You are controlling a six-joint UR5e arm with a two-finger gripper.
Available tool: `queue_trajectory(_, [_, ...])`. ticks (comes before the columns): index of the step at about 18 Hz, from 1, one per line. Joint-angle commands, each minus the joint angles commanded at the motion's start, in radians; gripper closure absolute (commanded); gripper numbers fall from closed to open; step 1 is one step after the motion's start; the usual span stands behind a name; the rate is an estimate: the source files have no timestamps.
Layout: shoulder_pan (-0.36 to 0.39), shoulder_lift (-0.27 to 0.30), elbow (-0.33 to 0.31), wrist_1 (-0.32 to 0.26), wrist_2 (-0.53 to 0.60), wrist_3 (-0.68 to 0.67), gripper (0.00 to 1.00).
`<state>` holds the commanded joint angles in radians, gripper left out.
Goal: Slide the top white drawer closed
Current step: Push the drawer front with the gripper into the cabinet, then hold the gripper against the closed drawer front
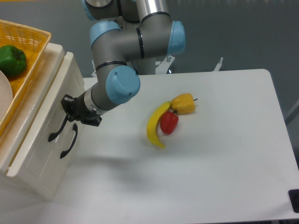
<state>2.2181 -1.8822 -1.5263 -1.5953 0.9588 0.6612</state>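
I see the gripper (69, 108) against the top white drawer (39, 119), at its handle (58, 130). Can't tell whether it's clamped or released. Drawer sits nearly flush.

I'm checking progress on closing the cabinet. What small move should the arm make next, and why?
Probably one more short push leftward. The black claw sits against the glossy cream-white top drawer at its curved black handle, and the drawer front looks nearly in line with the cabinet, with only a thin gap left behind it.

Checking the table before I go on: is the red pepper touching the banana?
Yes, the red pepper lies against the inner curve of the banana, with no gap between them.
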Motion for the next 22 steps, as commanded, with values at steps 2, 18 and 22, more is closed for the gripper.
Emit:
queue_trajectory(2, [0.0, 0.002, 0.0, 0.0, 0.0, 0.002, 1.0])
queue_trajectory(18, [-0.011, -0.003, 0.002, 0.003, 0.017, 0.003, 0.81])
queue_trajectory(22, [0.037, 0.002, 0.005, 0.0, 0.047, 0.0, 0.76])
